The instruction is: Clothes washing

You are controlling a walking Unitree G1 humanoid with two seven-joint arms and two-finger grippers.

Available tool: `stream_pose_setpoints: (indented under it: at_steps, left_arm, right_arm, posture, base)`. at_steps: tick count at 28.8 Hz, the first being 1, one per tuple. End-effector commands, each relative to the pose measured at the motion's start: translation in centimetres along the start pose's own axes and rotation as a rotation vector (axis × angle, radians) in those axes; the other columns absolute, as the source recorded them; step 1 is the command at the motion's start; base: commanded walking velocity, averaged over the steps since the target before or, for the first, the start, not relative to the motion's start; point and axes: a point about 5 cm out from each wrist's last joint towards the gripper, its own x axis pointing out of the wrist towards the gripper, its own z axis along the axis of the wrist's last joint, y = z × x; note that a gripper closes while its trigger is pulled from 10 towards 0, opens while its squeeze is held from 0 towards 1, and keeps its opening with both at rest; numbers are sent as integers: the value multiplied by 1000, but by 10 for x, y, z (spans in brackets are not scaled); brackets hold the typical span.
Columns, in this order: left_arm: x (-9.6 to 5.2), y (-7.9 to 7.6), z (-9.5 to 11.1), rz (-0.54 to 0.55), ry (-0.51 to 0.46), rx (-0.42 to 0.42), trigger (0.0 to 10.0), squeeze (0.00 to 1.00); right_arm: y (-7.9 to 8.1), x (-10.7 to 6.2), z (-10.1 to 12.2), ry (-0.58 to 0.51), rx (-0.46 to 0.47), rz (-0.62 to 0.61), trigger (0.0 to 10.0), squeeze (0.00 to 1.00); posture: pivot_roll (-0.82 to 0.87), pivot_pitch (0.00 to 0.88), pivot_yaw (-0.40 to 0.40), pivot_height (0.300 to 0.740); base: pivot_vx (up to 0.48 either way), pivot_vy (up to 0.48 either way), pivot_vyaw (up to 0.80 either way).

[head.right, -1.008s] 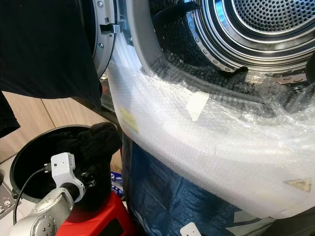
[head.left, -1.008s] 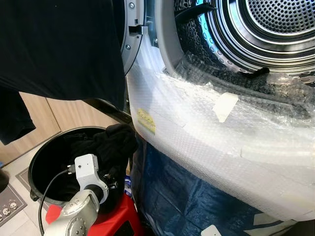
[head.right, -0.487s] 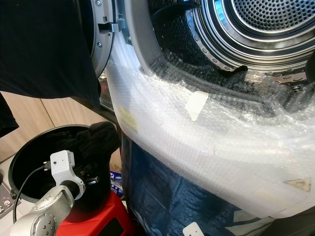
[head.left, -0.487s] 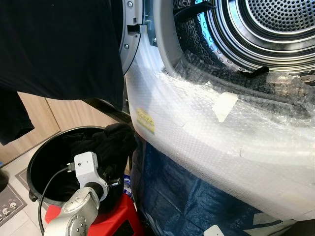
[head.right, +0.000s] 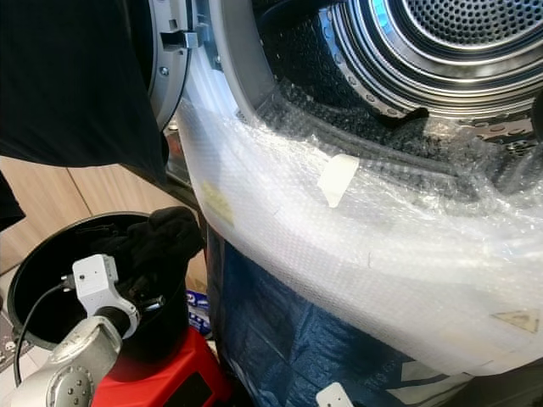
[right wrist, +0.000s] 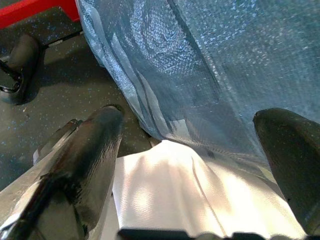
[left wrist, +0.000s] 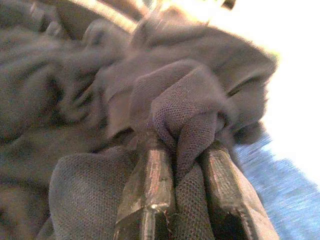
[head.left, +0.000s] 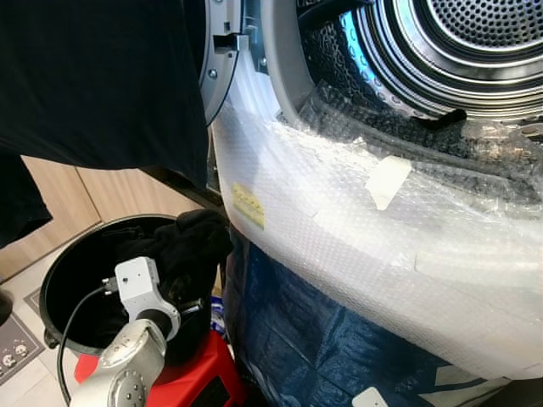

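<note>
The left gripper (left wrist: pixel 182 165) was clamped on a fold of the dark garment (head.left: pixel 191 246), which bulged over the rim of the black basket (head.left: pixel 59 271). The washer drum (head.left: pixel 458 51) lay up and to that gripper's right, past the bubble-wrapped sill (head.left: pixel 356 220). The right gripper (right wrist: pixel 195 150) hung low with fingers apart, beside the blue tarp (right wrist: pixel 200 60).

Clear bubble wrap (head.left: pixel 356 220) taped over the machine front, small yellow sticker (head.left: pixel 249 206) on it. Blue plastic tarp (head.left: pixel 314 339) hangs below. Red plastic stool (head.left: pixel 199 377) bottom left, beside light wood cabinet panels (head.left: pixel 85 199).
</note>
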Motion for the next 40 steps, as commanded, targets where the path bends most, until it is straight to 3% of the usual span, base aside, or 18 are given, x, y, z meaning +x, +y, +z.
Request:
stream_pose_setpoints:
  at_steps: [1,5,7,11,16,23,29,31,35,37,40]
  left_arm:
    - [-4,-11,12,-77,-57,15,0,0]
    - [-16,-27,18,-209,-56,90,0,0]
    - [-23,-25,26,-211,-94,159,0,0]
    - [-32,-24,41,-233,-148,169,0,0]
    - [-41,-52,59,-501,-132,211,0,0]
    - [-40,-74,67,-697,-74,307,0,0]
    - [-33,-87,71,-793,9,296,0,0]
    - [-30,-100,71,-881,28,306,0,0]
    - [-27,-111,67,-949,39,308,0,0]
    - [-33,-138,56,-1117,80,283,0,0]
    - [-44,-153,49,-1252,133,256,0,0]
  right_arm:
    - [0,0,-3,9,9,-1,10000,0]
    - [1,0,0,1,17,-4,10000,0]
    - [1,0,1,-4,16,-2,10000,0]
    - [1,1,3,-9,22,-5,10000,0]
    - [5,1,4,-9,10,12,10000,0]
    - [8,2,9,-19,26,11,10000,0]
    - [9,2,8,-18,36,11,10000,0]
    - [10,2,6,-14,37,12,10000,0]
    - [10,2,6,-13,38,12,10000,0]
    - [11,2,6,-14,42,13,10000,0]
    - [11,2,7,-18,58,6,10000,0]
  posture:
    - [121,126,-62,740]
    - [134,123,-46,740]
    - [132,119,-38,740]
    - [146,115,-38,740]
    - [169,106,-35,740]
    - [165,117,-20,740]
    - [162,123,-16,740]
    - [163,124,-17,740]
    - [167,125,-20,740]
    - [153,122,-15,740]
    - [134,126,-10,740]
  base:
    - [0,0,0]
    - [0,0,0]
    - [0,0,0]
    - [0,0,0]
    - [0,0,0]
    - [0,0,0]
    - [0,0,0]
    - [0,0,0]
    - [0,0,0]
    - [0,0,0]
    - [0,0,0]
